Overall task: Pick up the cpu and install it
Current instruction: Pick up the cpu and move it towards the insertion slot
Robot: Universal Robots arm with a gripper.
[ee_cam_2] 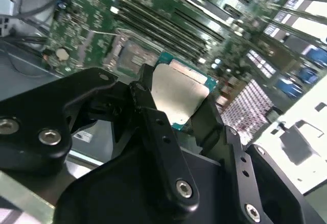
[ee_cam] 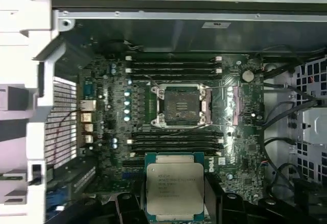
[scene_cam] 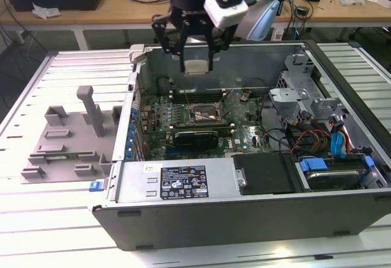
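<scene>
"Gripper (scene_cam: 197, 60) is clamped on the cpu (scene_cam: 197, 69) — you have it pinched by two opposite edges, pale lid toward the wrist cameras, up over the far wall of the computer case (scene_cam: 244, 219)."

"How will it handle?"

"Light and stiff, I'd judge: a thin flat square that won't flex. That metal lid looks smooth, so it could slide between the fingers (ee_cam_2: 156, 127) if you tilt it. The edges are the right place to hold. The underside and the socket's contact field are likely the fragile parts, so no pressing."

"Where is it against the socket?"

"Not in it. In the first wrist view the cpu (ee_cam: 174, 188) sits apart from the CPU socket (ee_cam: 179, 105), with a bank of memory slots (ee_cam: 176, 141) between them."

"And the case?"

"Green motherboard (ee_cam: 245, 147) on its floor, socket frame open and, as far as I can see, empty — the dark field is bare. Loose cables (scene_cam: 305, 137) and a blue-tabbed drive bay (scene_cam: 330, 173) sit at the exterior view's right. Grey fixture blocks (scene_cam: 61, 137) stand outside, at the exterior view's left, on the table (scene_cam: 49, 237)."
</scene>
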